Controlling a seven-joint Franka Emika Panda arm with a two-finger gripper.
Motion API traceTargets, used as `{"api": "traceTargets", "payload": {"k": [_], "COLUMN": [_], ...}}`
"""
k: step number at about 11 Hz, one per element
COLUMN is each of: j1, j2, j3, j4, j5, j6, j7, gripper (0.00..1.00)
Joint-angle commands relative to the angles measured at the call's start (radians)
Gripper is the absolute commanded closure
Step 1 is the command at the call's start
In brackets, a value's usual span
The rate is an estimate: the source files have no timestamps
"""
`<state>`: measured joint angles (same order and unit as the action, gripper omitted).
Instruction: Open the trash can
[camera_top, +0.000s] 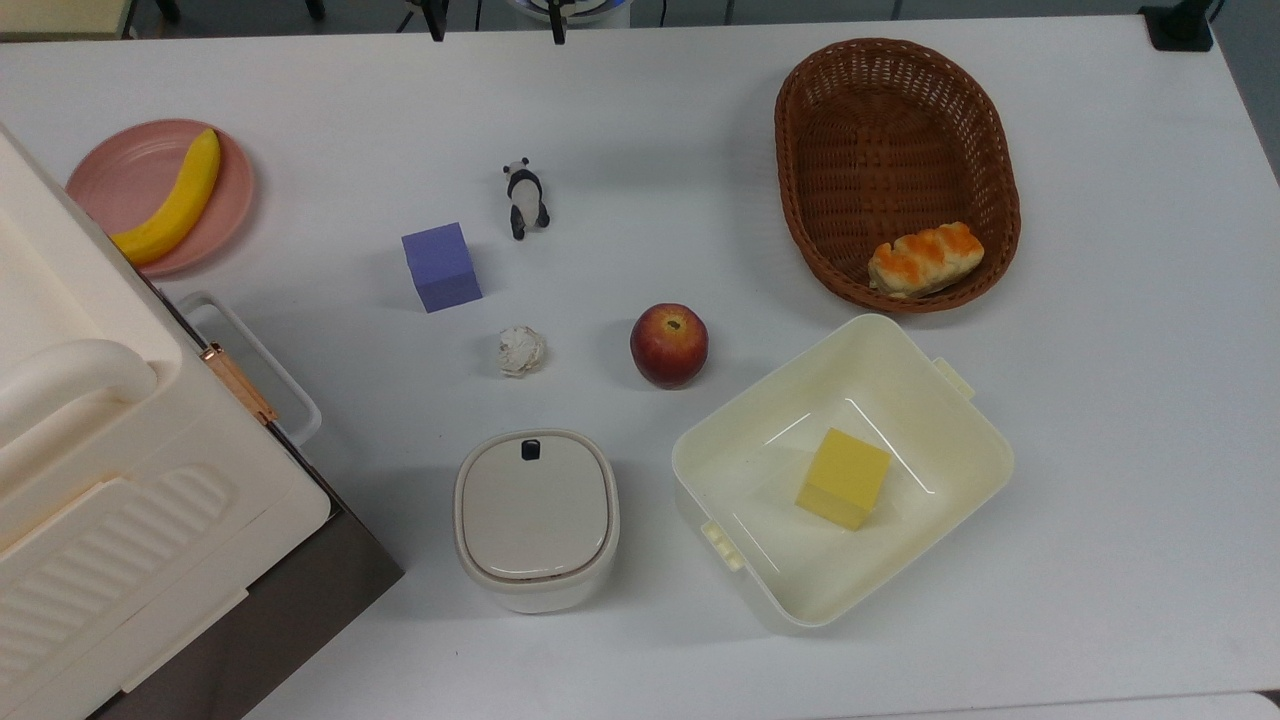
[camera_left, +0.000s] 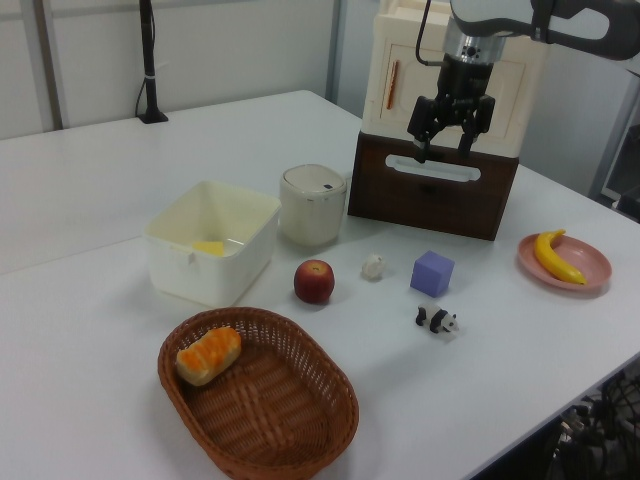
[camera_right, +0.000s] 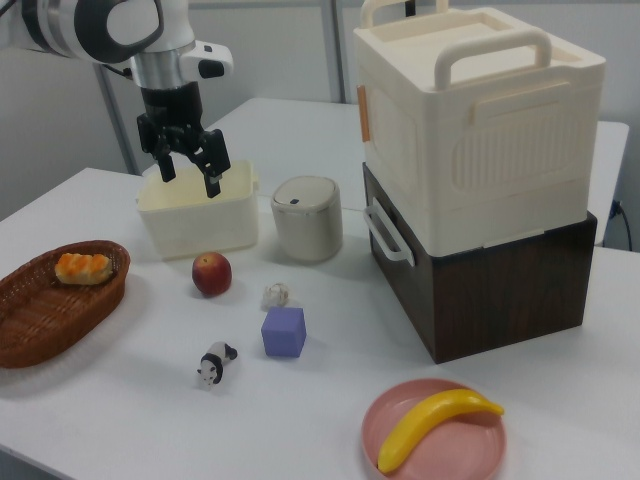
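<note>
**On the worktop, bin lid closed**

Top view: trash can (camera_top: 536, 520) sits between the yellow tub (camera_top: 843, 470) and big ribbed box (camera_top: 110, 470).
Left view: end effector (camera_left: 449, 133) hangs spread, well above.
Right view: trash can beside the tub.

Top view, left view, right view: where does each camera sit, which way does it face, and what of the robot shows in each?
Top view: overhead, looking straight down at the table, with the trash can near the bottom.
Left view: raised at the basket end, looking across to the big box; the arm and open claw hang above.
Right view: raised at the plate end, facing across to the tub; the arm and claw are on the right view's left.
Left and right views share the claw, trash can and apple.
</note>
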<state>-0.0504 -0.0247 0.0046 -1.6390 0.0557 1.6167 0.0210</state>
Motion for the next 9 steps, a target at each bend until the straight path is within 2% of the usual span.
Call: {"api": "traceTargets", "payload": {"k": [1,9], "j1": [-0.009,-0.006], "j2": [0.017,0.015], "j3": [0.008,0.012], "j4": [0.021,0.013], "j5": [0.029,0.027], "j6": [-0.005,0.017], "j7": [-0.022,-0.013], "gripper": [0.0,0.0]}}
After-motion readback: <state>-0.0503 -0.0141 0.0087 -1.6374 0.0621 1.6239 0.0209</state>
